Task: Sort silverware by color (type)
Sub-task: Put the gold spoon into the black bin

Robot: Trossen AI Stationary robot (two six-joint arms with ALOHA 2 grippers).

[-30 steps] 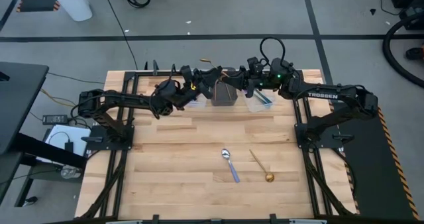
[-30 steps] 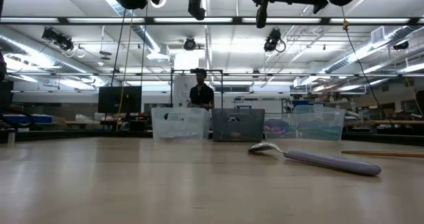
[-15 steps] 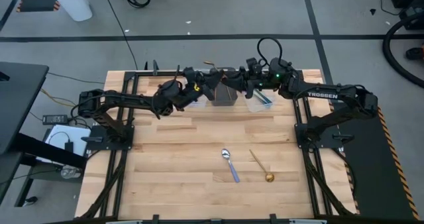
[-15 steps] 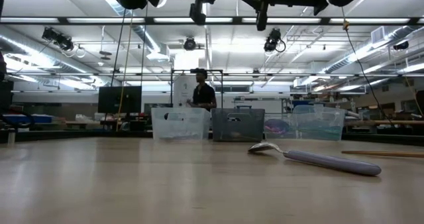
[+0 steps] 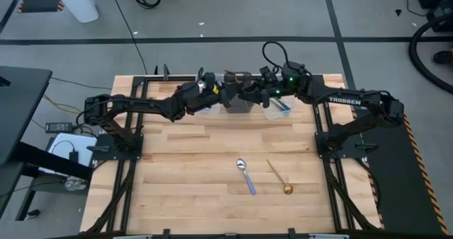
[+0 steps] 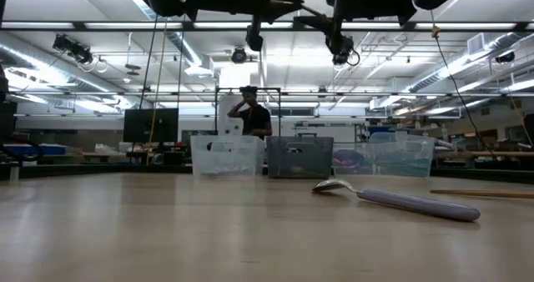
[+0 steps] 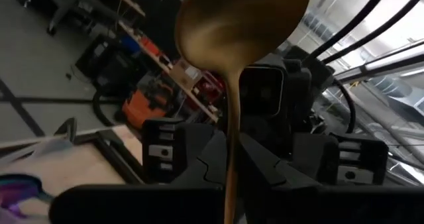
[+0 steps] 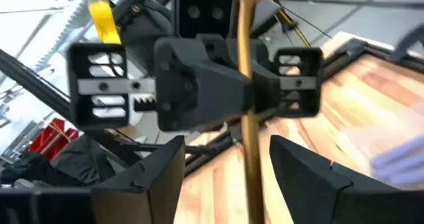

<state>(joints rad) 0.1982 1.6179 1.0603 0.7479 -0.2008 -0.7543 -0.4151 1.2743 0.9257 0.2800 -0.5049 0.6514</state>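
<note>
A gold spoon (image 7: 242, 65) is up in the air at the back of the desk (image 5: 198, 168), between the two hands above the dark bin (image 5: 239, 103). The left hand (image 5: 218, 96) is shut tight on its handle, bowl pointing up. The right hand (image 8: 228, 174) faces it, fingers (image 8: 301, 168) spread wide on either side of the handle without touching it. On the desk nearer the front lie a silver spoon (image 5: 245, 175) and, just beside it, another gold spoon (image 5: 279, 178). A clear bin (image 5: 277, 109) next to the dark one holds rainbow spoons (image 5: 282, 105). A person (image 6: 250, 118) stands beyond the desk.
</note>
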